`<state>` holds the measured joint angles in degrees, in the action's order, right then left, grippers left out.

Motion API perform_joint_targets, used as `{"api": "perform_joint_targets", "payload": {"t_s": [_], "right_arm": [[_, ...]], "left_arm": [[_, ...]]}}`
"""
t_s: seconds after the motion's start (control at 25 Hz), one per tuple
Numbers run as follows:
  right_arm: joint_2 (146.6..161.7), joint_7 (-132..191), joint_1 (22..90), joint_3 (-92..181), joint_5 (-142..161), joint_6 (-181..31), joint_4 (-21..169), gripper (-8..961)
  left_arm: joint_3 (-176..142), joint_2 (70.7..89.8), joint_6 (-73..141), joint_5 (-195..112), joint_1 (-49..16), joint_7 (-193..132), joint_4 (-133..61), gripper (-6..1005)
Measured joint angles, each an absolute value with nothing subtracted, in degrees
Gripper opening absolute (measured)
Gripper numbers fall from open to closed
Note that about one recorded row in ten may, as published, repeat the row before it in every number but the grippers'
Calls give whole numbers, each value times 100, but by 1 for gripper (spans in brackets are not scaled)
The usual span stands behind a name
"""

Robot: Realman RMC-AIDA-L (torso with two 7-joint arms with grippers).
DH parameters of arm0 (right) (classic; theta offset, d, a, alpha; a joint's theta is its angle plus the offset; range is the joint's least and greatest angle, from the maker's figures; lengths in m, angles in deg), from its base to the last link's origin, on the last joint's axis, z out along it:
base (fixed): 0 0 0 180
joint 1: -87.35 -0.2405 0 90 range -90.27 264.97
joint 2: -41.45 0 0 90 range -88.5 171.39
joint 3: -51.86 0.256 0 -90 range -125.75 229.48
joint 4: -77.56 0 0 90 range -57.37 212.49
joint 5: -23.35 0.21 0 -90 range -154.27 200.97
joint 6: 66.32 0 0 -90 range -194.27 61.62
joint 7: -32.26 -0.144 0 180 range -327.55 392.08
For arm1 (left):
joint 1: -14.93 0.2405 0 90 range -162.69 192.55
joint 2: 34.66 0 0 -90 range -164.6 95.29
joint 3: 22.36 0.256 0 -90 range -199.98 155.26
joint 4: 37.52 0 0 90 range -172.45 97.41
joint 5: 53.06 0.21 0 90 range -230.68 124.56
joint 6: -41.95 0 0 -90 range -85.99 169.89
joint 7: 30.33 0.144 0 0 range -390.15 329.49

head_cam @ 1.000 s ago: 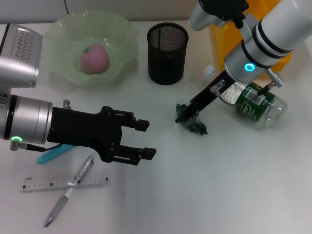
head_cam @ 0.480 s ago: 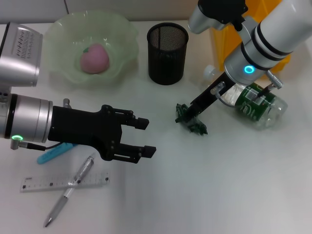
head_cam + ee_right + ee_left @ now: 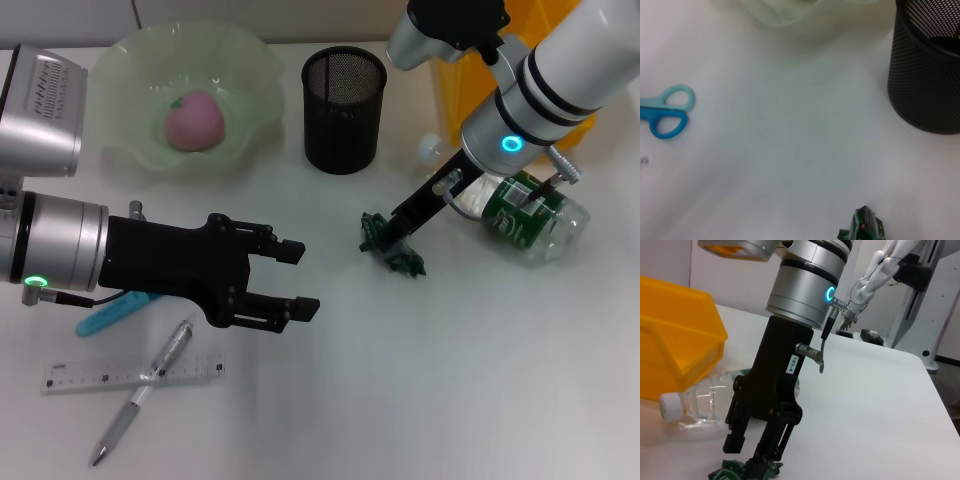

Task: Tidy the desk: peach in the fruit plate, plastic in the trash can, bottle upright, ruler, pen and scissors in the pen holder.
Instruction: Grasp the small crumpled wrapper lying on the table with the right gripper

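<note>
Two arms are over my desk [image 3: 470, 380]. At far left the peach [image 3: 193, 121] lies in the green fruit plate [image 3: 120, 70], so that item is where it belongs. Nearer me on the left, the ruler [image 3: 90, 378] lies flat with the pen [image 3: 140, 392] crossing over it, and the blue scissors [image 3: 110, 316] show partly from under my left arm; in the right wrist view I see their handles [image 3: 667, 112] lying on the bare desk. My left gripper [image 3: 300, 280] hangs just right of these, its fingers spread wide with nothing between them. The black mesh pen holder [image 3: 343, 110] stands upright at far centre. Right of centre, the crumpled green plastic [image 3: 392, 248] lies on the desk, and my right gripper [image 3: 385, 238] is down on it; from the left wrist view its fingertips [image 3: 760, 460] meet the plastic [image 3: 732, 471], but I cannot tell whether they have closed on it. Just right, the bottle [image 3: 525, 208] lies on its side beneath the right arm, with a yellow bin [image 3: 455, 85] behind it.
</note>
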<state>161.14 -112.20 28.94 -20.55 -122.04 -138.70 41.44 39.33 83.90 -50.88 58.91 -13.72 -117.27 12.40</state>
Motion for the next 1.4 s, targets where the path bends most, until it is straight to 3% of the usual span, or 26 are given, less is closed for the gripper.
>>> {"api": "perform_joint_targets", "payload": {"t_s": [0.32,1.4], "right_arm": [[16115,-11225,2881,-2064,-12221,-13886,4143,534],[16124,-11168,2876,-2343,-12078,-13750,4274,259]], "left_arm": [[3933,8395,-5059,5891,-1372,-11725,1240,699],[3933,8399,-5025,5890,-1371,-11655,1187,695]]}}
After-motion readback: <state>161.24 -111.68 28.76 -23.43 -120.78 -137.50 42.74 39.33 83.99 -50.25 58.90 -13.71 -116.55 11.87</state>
